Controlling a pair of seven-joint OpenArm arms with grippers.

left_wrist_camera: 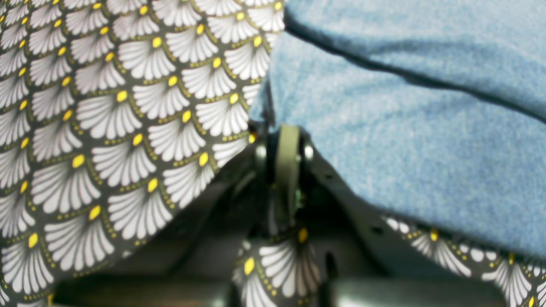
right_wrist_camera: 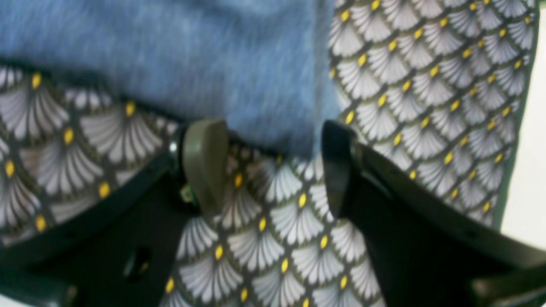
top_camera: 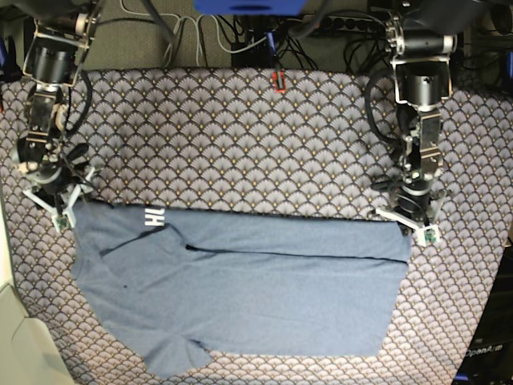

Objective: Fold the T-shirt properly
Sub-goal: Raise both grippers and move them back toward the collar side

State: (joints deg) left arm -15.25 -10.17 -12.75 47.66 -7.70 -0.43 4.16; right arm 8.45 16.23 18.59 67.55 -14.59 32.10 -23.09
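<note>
This looks like a robotics lab or test bench, not a home. A tangle of cables and a power strip run along the back edge of the table, behind the fan-patterned tablecloth. Two arm bases are mounted at the far corners.

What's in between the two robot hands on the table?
In the base view, the T-shirt lies there: its folded top edge runs from the right gripper across to the left gripper. Behind that edge is only the fan-patterned tablecloth.
</note>
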